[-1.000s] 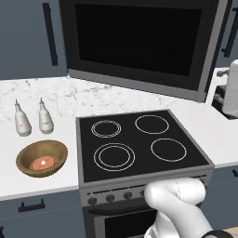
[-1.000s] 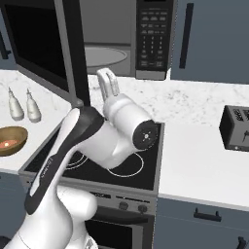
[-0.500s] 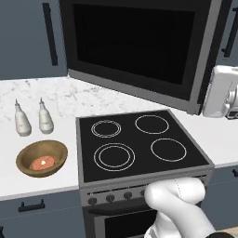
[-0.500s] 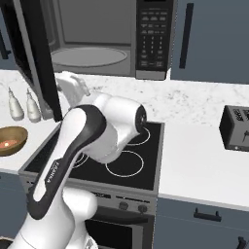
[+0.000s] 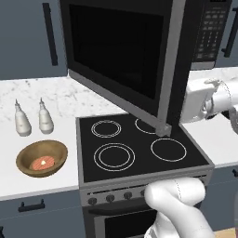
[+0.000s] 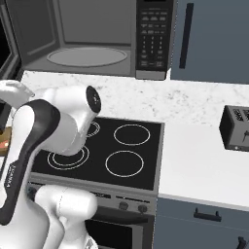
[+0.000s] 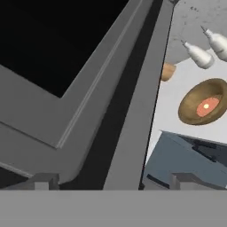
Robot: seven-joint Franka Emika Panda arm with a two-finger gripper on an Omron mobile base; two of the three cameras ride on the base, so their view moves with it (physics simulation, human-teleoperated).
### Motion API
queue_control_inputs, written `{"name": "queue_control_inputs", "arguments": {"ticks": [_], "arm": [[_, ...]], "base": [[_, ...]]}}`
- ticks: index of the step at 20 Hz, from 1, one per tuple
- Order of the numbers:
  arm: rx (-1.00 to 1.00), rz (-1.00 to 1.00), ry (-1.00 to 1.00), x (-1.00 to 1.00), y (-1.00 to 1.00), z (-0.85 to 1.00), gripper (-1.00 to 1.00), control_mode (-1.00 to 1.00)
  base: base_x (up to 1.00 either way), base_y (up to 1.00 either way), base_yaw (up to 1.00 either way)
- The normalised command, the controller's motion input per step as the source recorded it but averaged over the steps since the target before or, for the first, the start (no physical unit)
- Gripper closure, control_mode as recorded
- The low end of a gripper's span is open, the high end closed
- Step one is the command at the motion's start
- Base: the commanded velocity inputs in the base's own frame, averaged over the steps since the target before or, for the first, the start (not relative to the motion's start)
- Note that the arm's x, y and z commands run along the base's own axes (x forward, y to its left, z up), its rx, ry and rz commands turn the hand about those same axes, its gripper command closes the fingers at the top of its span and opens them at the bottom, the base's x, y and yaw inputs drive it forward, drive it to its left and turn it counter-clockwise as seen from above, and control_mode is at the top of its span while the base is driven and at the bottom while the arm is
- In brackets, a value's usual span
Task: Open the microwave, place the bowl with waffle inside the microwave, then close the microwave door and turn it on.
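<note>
The microwave door (image 5: 122,69) hides the cavity that the right base view shows, while the gripper (image 7: 111,179) is released.

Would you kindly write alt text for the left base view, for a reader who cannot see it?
The microwave door stands swung open over a black cooktop, the robot's white arm just behind its free edge. Left on the white counter, a brown bowl holds the waffle, with two small white bottles behind it.
</note>
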Motion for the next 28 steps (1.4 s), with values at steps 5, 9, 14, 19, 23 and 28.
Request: {"name": "queue_control_inputs", "arguments": {"ticks": [5,9,14,19,23,28], "arm": [[-0.25,0.01,-0.05,0.11,1.0,0.0,-1.0,-1.0],[-0.19,0.0,-0.01,0.21,1.0,-0.1,-1.0,-1.0],[-0.1,0.0,0.0,0.14,0.63,-0.26,-1.0,-1.0],[0.08,0.0,0.01,-0.1,-0.83,-0.21,-1.0,-1.0],[0.02,-0.04,0.16,0.84,-0.14,-0.91,-1.0,-1.0],[0.0,-0.02,0.17,1.0,0.48,-1.0,-1.0,-1.0]], "base": [[0.0,0.0,0.0],[0.0,0.0,0.0],[0.0,0.0,0.0],[0.0,0.0,0.0],[0.0,0.0,0.0],[0.0,0.0,0.0]]}}
